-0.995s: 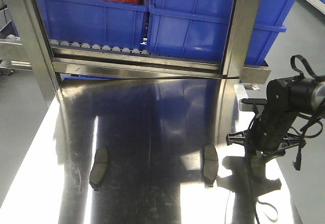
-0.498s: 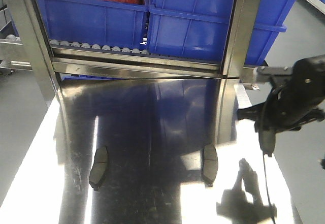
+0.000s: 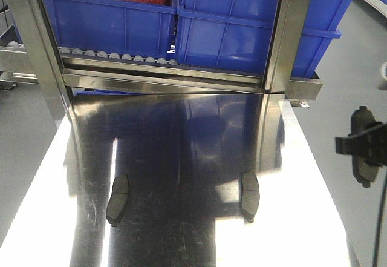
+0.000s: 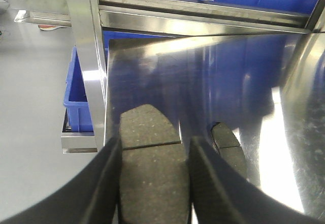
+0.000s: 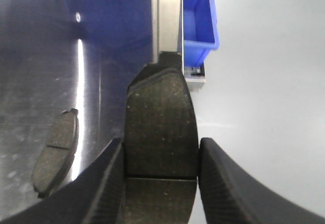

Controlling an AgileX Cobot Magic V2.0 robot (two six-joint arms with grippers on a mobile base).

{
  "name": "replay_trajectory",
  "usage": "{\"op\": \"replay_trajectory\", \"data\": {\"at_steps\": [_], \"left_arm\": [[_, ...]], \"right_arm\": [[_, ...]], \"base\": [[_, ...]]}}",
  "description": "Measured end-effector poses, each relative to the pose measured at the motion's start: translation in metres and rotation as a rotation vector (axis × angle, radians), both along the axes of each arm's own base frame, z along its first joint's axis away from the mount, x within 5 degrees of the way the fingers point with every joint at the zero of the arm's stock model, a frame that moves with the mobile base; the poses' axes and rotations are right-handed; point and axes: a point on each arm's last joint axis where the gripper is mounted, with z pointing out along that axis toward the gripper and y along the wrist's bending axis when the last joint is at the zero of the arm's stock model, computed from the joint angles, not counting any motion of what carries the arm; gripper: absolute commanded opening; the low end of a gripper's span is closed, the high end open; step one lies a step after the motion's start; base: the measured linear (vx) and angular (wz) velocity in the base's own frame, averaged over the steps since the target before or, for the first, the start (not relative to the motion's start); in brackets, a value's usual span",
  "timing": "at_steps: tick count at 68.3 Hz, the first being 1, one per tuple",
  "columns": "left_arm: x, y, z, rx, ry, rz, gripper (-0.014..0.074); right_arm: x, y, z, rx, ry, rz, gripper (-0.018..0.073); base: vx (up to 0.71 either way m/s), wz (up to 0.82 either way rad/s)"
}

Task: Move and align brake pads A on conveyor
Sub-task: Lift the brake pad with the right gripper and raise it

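The left hand (image 4: 154, 145) pinched a first pad (image 4: 151, 176). The right hand (image 5: 160, 148) pinched a second pad (image 5: 160, 125) out past the bench's (image 3: 181, 152) right edge. On the bench, a left pad (image 3: 118, 199) and a right pad (image 3: 250, 195) lay well apart, long sides running up the picture.

You can see four pads, all small, flat and dark grey, a bit curved, with a thin line across the middle. Two lie flat on the shiny table (image 3: 181, 128). The left pad (image 3: 117, 199) and the right pad (image 3: 250, 195) are well apart, side by side, long ways pointing away from you. The other two are up in the air. The third pad (image 4: 150, 168) is squeezed in the left gripper (image 4: 155, 148), rough face up. The fourth pad (image 5: 160, 137) is squeezed in the right gripper (image 5: 160, 148), by the table's right edge.
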Motion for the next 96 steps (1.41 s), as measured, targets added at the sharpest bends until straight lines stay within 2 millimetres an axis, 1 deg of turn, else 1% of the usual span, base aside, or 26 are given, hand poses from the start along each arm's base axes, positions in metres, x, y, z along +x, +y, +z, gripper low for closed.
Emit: {"op": "replay_trajectory", "data": {"at_steps": [13, 27, 39, 49, 96], "left_arm": [[0.0, 0.0, 0.0, 0.0, 0.0, 0.0, -0.0006], [0.0, 0.0, 0.0, 0.0, 0.0, 0.0, -0.0006], [0.0, 0.0, 0.0, 0.0, 0.0, 0.0, -0.0006], [0.0, 0.0, 0.0, 0.0, 0.0, 0.0, -0.0006], [0.0, 0.0, 0.0, 0.0, 0.0, 0.0, -0.0006]], "right_arm": [[-0.045, -0.006, -0.001, -0.005, -0.133, 0.031, -0.001], [-0.095, -0.012, -0.002, 0.018, -0.335, 0.045, -0.001], [-0.122, -0.015, -0.008, 0.048, -0.429, 0.046, -0.001], [-0.13, -0.015, -0.011, 0.061, -0.461, 0.047, -0.001], [-0.13, -0.015, -0.01, 0.062, -0.464, 0.047, -0.001]], "base": [[0.0, 0.0], [0.0, 0.0], [0.0, 0.0], [0.0, 0.0], [0.0, 0.0]]}}
